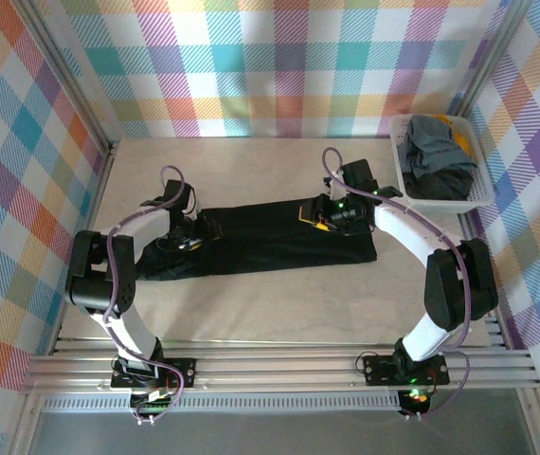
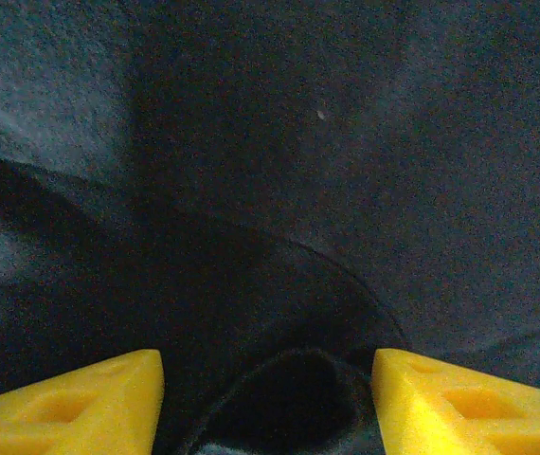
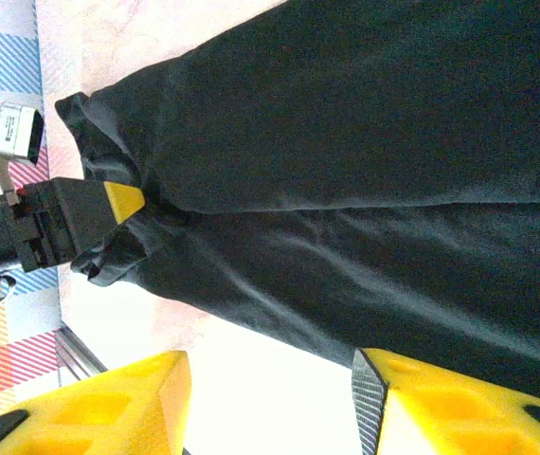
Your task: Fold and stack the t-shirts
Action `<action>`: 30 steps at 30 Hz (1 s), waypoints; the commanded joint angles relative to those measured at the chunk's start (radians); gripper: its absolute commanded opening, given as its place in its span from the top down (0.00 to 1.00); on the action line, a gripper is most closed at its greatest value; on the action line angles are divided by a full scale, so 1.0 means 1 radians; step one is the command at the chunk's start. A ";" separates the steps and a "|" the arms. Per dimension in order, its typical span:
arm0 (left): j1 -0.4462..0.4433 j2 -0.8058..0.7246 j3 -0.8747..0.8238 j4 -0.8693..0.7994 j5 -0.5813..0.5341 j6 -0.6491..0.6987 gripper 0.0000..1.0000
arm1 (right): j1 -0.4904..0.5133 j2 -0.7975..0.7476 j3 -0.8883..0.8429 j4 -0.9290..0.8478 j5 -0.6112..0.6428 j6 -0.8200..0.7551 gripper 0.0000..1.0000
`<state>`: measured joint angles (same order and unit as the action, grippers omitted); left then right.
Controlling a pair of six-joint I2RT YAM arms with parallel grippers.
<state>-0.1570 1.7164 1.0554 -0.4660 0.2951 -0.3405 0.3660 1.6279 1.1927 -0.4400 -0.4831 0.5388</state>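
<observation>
The white slatted basket (image 1: 438, 205) sits in the far right corner of the table (image 1: 251, 171), close against the plaid wall (image 1: 526, 114). It is heaped with crumpled t-shirts: a grey-blue shirt (image 1: 429, 137) on top, a dark shirt (image 1: 441, 180) under it toward the near side, and a bit of a yellow-orange shirt (image 1: 461, 140) at the right. The black t-shirt (image 1: 261, 237) lies apart from the basket across the middle of the table, folded into a long band running left to right, with its right end squared off and its left end bunched and tapering. The left gripper (image 2: 268, 365) is down on that bunched left end, its fingers spread wide with a hump of black cloth rising in the gap. The right gripper (image 3: 272, 365) hovers above the band's right end, fingers likewise spread, with bare table and the shirt's long edge showing between them. Bare tabletop runs from the band's far edge to the back wall, and a narrower bare strip lies between its near edge and the aluminium rails (image 1: 279, 365).
</observation>
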 commanded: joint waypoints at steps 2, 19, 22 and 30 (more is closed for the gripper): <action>-0.040 -0.055 -0.048 0.005 0.003 -0.057 0.40 | -0.002 -0.007 -0.012 0.021 -0.020 0.004 0.51; -0.199 -0.144 -0.137 -0.165 0.019 -0.184 0.43 | -0.003 0.007 -0.016 0.013 -0.024 -0.010 0.51; -0.190 -0.191 -0.106 -0.191 0.017 -0.195 0.43 | -0.003 0.017 -0.006 0.013 -0.023 -0.010 0.51; -0.041 -0.390 -0.121 -0.229 -0.216 -0.347 0.41 | -0.003 0.041 0.000 0.027 -0.043 -0.003 0.53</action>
<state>-0.2615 1.3315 0.9340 -0.6624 0.1635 -0.6258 0.3660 1.6554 1.1835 -0.4358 -0.4900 0.5381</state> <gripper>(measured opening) 0.590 0.470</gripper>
